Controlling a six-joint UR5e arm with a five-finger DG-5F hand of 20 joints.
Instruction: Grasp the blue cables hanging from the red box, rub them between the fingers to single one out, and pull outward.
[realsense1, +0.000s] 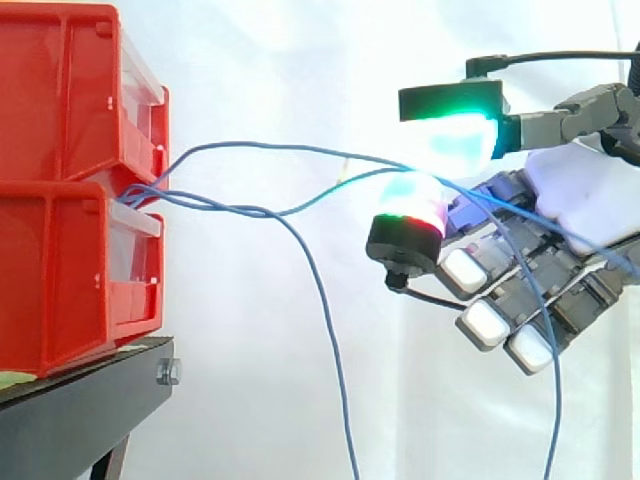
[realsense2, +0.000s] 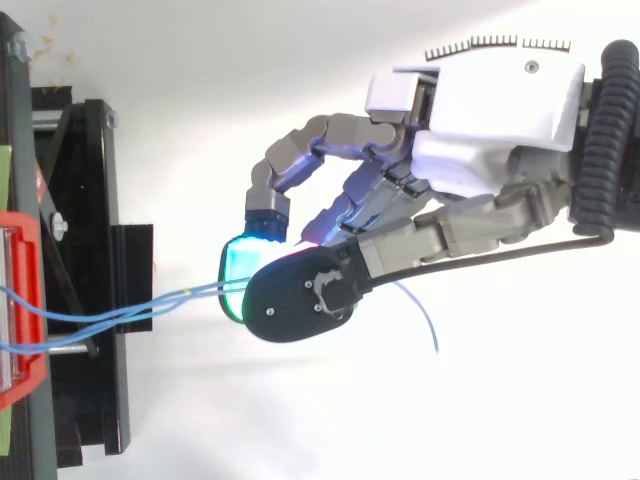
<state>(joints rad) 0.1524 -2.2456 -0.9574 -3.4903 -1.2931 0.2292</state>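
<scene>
So, the hand (realsense2: 490, 110) is curled, thumb and a finger pinching the blue cables (realsense1: 270, 146), which stretch out from the 2 stacked red bins (realsense1: 60, 200) at left; loose ends droop down.

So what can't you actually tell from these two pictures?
Side view: where the blue cables are fixed, hidden inside the red bins.
Side view: the lower ends of the hanging cables, cut off by the bottom edge.
Both views: how many cables the hand pinches, because its glowing pads cover the spot.
</scene>
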